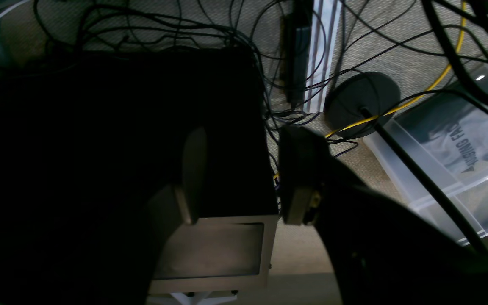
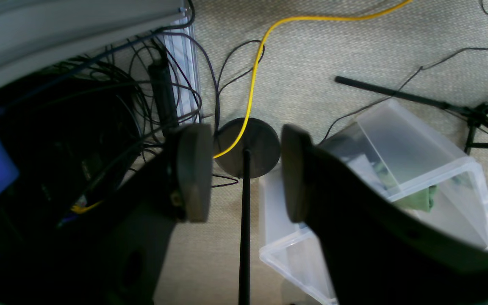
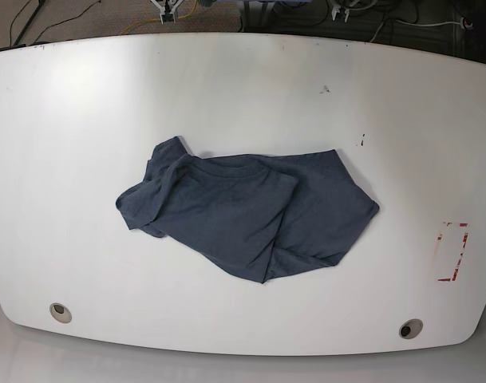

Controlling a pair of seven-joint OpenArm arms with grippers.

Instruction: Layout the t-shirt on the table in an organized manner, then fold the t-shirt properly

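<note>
Nothing was done yet: the t-shirt (image 3: 246,214) lay crumpled mid-table (image 3: 83,120), untouched. My left gripper (image 1: 239,173) and right gripper (image 2: 244,171) hung spread and empty over the floor. Layout and folding all remained.

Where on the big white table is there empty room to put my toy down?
The crumpled dark blue t-shirt fills the middle of the glossy white table. Bare room lies along the far edge, on the left side, and between the shirt and the red-taped mark.
</note>
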